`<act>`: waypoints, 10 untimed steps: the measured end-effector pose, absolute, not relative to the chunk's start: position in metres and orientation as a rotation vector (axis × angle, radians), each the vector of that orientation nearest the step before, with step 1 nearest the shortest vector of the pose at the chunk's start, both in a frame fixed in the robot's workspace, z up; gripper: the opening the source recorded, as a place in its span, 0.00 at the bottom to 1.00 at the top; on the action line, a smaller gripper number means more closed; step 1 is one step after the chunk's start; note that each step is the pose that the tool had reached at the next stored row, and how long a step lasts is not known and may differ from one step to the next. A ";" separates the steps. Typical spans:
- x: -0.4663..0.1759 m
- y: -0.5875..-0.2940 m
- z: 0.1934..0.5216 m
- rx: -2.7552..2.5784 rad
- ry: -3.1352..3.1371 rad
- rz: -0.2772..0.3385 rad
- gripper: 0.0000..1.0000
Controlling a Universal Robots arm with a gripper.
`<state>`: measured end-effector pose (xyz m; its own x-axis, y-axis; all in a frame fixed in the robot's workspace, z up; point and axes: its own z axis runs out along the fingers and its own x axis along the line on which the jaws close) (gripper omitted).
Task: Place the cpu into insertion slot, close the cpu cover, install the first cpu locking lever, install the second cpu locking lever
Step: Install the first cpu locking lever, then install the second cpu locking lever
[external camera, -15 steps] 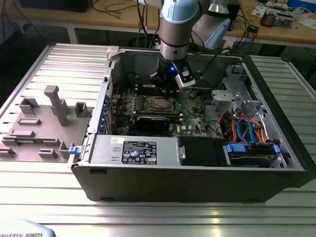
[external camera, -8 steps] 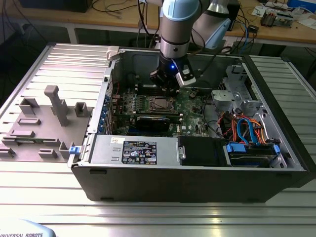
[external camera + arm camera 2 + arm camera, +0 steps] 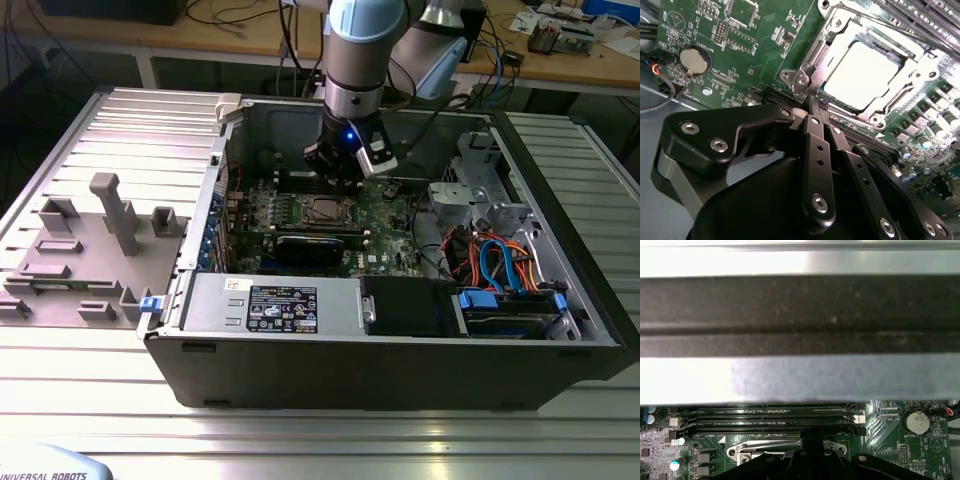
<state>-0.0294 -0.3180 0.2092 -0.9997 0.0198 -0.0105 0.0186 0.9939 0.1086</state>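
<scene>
At socket rim | pincer (image 3: 810,102) clenched, empty | cpu (image 3: 865,70) seated under cpu cover (image 3: 815,55)

The cpu (image 3: 867,75) presents a smooth, glossy silver metal top, framed by the bright metal cpu cover (image 3: 812,55). The gripper (image 3: 812,112) is matt black, its screws shiny steel.

Computer case (image 3: 300,370) on ribbed metal table (image 3: 90,400)
</scene>
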 end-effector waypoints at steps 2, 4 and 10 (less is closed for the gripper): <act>-0.029 -0.320 0.209 0.030 3.125 0.170 0.11; -0.029 -0.320 0.209 0.030 3.125 0.170 0.11; -0.029 -0.322 0.209 0.030 3.125 0.169 0.11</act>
<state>-0.0294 -0.3217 0.2089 -0.9998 0.0197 -0.0105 0.0184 0.9940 0.1082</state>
